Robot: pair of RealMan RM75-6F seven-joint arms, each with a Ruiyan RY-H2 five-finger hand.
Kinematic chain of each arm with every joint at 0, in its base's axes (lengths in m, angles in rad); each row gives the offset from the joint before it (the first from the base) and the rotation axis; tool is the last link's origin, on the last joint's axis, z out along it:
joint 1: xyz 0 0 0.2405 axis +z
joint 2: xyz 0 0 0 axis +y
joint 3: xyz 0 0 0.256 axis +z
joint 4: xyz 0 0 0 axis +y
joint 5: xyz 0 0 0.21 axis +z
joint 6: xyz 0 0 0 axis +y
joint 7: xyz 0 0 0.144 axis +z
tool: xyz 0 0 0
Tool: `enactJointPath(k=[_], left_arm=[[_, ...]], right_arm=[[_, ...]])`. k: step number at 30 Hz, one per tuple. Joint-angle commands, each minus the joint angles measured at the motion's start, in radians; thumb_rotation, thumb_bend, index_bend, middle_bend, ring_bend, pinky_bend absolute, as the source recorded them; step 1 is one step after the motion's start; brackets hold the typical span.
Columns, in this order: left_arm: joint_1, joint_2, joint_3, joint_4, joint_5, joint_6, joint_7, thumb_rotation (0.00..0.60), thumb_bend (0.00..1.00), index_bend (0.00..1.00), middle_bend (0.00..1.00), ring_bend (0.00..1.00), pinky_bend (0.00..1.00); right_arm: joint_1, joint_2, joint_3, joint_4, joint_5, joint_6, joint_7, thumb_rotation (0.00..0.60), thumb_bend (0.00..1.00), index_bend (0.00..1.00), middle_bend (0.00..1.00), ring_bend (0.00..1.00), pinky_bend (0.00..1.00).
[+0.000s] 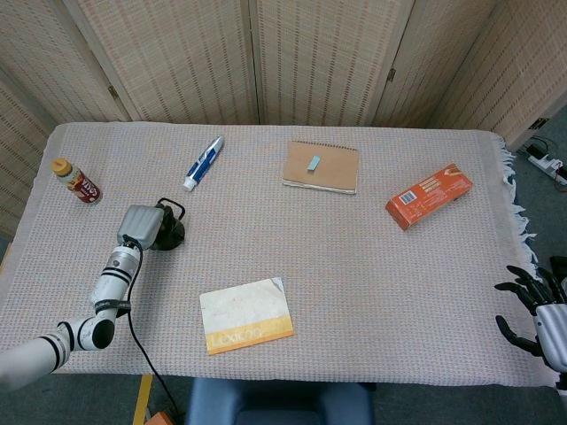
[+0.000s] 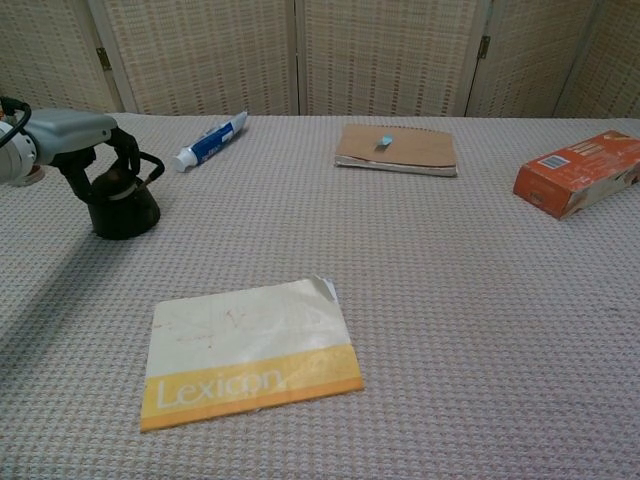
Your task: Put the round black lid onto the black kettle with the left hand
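The black kettle (image 2: 123, 205) stands on the cloth-covered surface (image 1: 354, 266), with the toothpaste tube (image 1: 204, 162) beyond it and the small drink bottle (image 1: 78, 183) off to its left. The left hand (image 2: 85, 140) hangs just over the kettle's top, its dark fingers (image 2: 128, 152) curled down around the rim. The round black lid cannot be told apart from the kettle body in either view; it seems to sit in or on the opening under the fingers. Whether the fingers are pinching the lid or merely resting around it is not clear. The step in hand looks like seating and letting go, so the care lies in checking that the lid lies flat across the opening, not tilted on one edge, before the fingers spread. A release straight upward would suit best, since the fingers hook close to the kettle's handle (image 2: 150, 168), and any sideways drag could tip the kettle or pull the lid off again. The right hand (image 1: 540, 314) idles past the surface's edge, far to the kettle's right, fingers spread and holding nothing.
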Motion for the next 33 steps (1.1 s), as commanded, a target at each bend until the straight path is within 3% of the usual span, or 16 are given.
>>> enactJointPath(k=[1, 14, 20, 27, 33], left_arm=[[-0.006, 0.002, 0.001, -0.005, -0.02, -0.002, 0.02, 0.6, 0.27, 0.36, 0.35, 0.83, 0.89], [-0.02, 0.012, 0.011, -0.034, -0.084, 0.003, 0.073, 0.6, 0.27, 0.16, 0.19, 0.79, 0.89], [0.005, 0.041, 0.011, -0.091, -0.063, 0.05, 0.042, 0.6, 0.27, 0.17, 0.18, 0.78, 0.89], [0.074, 0.109, 0.058, -0.211, 0.027, 0.139, 0.015, 0.6, 0.27, 0.18, 0.18, 0.78, 0.89], [0.106, 0.124, 0.082, -0.246, 0.057, 0.162, -0.001, 0.6, 0.27, 0.19, 0.18, 0.78, 0.89]], right_arm=[[-0.001, -0.001, 0.0, 0.002, 0.0, 0.001, 0.003, 0.6, 0.37, 0.31, 0.17, 0.23, 0.06], [-0.005, -0.011, -0.001, 0.019, 0.006, -0.001, 0.017, 0.6, 0.37, 0.31, 0.17, 0.24, 0.06], [-0.006, -0.01, 0.001, 0.023, 0.005, 0.003, 0.022, 0.6, 0.37, 0.31, 0.17, 0.23, 0.06], [-0.003, -0.007, 0.002, 0.022, 0.004, 0.0, 0.022, 0.6, 0.37, 0.31, 0.17, 0.23, 0.06], [0.002, -0.01, 0.004, 0.022, 0.0, -0.003, 0.02, 0.6, 0.37, 0.31, 0.17, 0.23, 0.06]])
